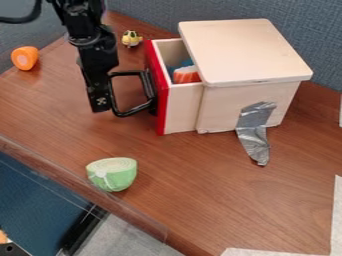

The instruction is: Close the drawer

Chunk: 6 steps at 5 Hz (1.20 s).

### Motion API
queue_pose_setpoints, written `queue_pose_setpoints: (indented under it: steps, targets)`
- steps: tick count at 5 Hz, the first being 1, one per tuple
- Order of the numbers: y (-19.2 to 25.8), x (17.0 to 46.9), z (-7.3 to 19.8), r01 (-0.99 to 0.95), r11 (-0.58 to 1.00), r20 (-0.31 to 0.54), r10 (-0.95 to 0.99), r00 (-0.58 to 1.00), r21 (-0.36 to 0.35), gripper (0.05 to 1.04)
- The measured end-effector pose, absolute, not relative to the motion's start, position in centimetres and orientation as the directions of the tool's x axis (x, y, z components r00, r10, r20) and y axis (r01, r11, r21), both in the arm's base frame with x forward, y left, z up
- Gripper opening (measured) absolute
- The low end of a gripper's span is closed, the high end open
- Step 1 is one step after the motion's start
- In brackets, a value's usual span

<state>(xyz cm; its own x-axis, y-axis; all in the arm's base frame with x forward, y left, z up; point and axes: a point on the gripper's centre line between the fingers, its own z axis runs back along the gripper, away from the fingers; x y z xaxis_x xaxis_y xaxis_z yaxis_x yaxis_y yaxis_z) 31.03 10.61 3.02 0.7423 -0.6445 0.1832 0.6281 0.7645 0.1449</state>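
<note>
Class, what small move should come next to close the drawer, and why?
Probably a gentle push with the gripper toward the wooden box: it is at the handle, and the drawer sticks partway out, its red front apart from the box.

- From here, I read the box as pale wood, smooth, matt
- Drawer: the same bare wood; front smooth, as if painted
- Tape: creased, with a metallic sheen
- Table: wood-grained, softly glossy
- Wall: rough, matt cloth
- Cabbage: smooth; plastic or painted wood, I can't tell
</note>
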Motion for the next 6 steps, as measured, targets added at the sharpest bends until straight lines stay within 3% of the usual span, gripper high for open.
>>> queue_pose_setpoints:
  steps: [2, 4, 6]
  targets:
    - [9.3, 32.8, 1.2, 0.640, 0.749, 0.158, -0.662, 0.732, 0.173, 0.999]
    - [8.1, 36.5, 1.2, 0.641, 0.744, 0.167, -0.667, 0.726, 0.189, 0.999]
    - [8.0, 37.7, 1.3, 0.643, 0.745, 0.164, -0.667, 0.727, 0.178, 0.999]
